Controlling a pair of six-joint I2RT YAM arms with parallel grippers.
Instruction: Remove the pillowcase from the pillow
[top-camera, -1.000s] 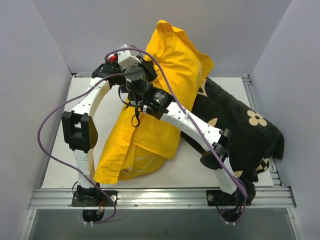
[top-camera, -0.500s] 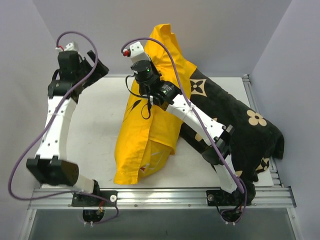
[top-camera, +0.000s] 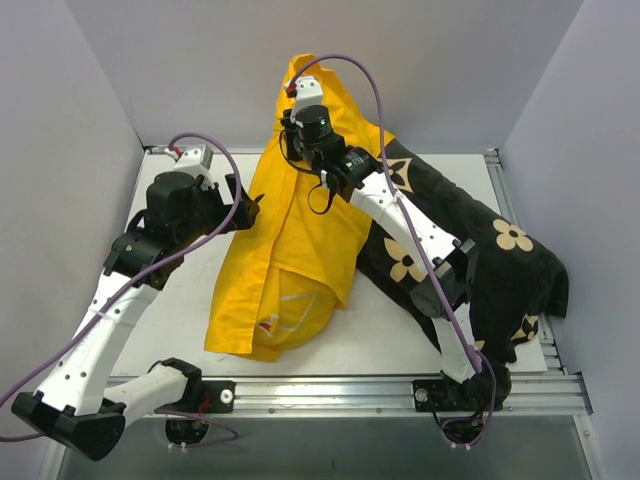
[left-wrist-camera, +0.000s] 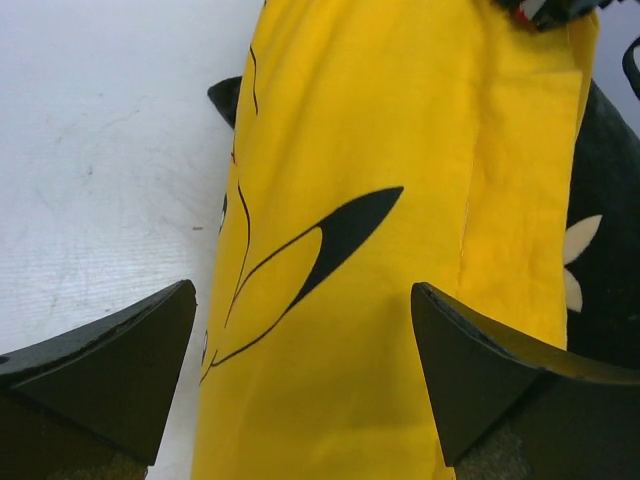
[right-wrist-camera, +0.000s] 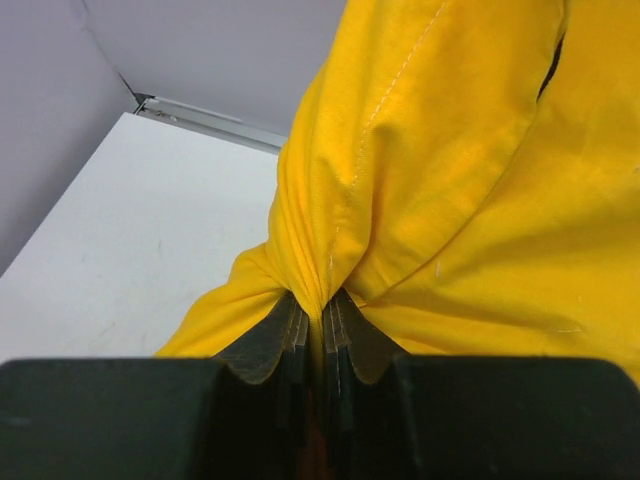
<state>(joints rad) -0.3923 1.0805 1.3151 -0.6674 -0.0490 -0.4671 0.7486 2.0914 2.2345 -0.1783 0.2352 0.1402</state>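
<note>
The yellow pillowcase (top-camera: 300, 240) hangs from my right gripper (top-camera: 297, 140), raised at the back, and drapes down to the table at the front. In the right wrist view the right gripper (right-wrist-camera: 320, 322) is shut on a bunched fold of the pillowcase (right-wrist-camera: 450, 180). My left gripper (top-camera: 248, 200) is open at the pillowcase's left edge. In the left wrist view the left gripper (left-wrist-camera: 305, 370) has its jaws wide apart over the yellow fabric (left-wrist-camera: 400, 120) with its black print lines, not touching it. The white pillow does not show; I cannot tell whether it is inside the case.
A black pillow with tan flowers (top-camera: 480, 250) lies at the right, partly under the right arm, and also shows in the left wrist view (left-wrist-camera: 605, 200). The white table (top-camera: 180, 290) shows left of the pillowcase. Grey walls close in the back and sides.
The right gripper has lowered the gripped fabric somewhat. The left arm swung out left, then came back to the case's left edge, open.
</note>
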